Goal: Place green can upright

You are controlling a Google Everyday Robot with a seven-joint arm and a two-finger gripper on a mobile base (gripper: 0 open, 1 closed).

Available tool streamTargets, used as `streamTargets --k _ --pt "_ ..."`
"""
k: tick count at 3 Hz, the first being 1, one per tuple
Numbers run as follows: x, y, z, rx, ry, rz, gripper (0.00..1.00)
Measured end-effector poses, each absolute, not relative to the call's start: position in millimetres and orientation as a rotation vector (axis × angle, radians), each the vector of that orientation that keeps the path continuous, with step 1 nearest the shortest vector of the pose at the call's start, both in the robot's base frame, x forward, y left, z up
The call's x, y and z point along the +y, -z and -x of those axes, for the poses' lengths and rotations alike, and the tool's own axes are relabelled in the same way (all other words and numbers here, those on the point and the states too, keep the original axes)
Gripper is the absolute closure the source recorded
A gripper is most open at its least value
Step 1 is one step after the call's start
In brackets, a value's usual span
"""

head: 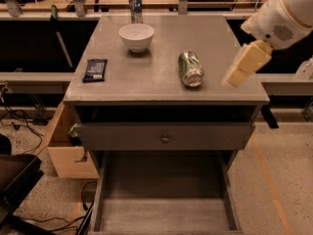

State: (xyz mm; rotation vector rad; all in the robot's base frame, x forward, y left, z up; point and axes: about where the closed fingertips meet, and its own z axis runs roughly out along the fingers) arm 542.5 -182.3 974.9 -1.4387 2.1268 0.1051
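The green can (pixel 190 68) lies on its side on the grey tabletop (pixel 161 80), right of the middle, with one silver end facing the front edge. My gripper (pixel 242 65) hangs over the table's right front part, a short way to the right of the can and apart from it. It holds nothing that I can see.
A white bowl (pixel 136 36) stands at the back left of the middle. A slim silver-and-blue can (pixel 135 7) stands upright at the back edge. A dark flat packet (pixel 95 69) lies at the left. Below the top, one drawer (pixel 164 135) is slightly out and a lower drawer (pixel 164 199) is wide open.
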Motion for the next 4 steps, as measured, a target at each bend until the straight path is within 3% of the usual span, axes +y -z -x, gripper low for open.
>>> streamTargets --k 2,4 --pt "-196.2 -915.7 -623.8 2.503 -0.531 1.067 0.0" --pt "-222.5 -909.2 -669.8 2.619 -0.554 0.787 0.0"
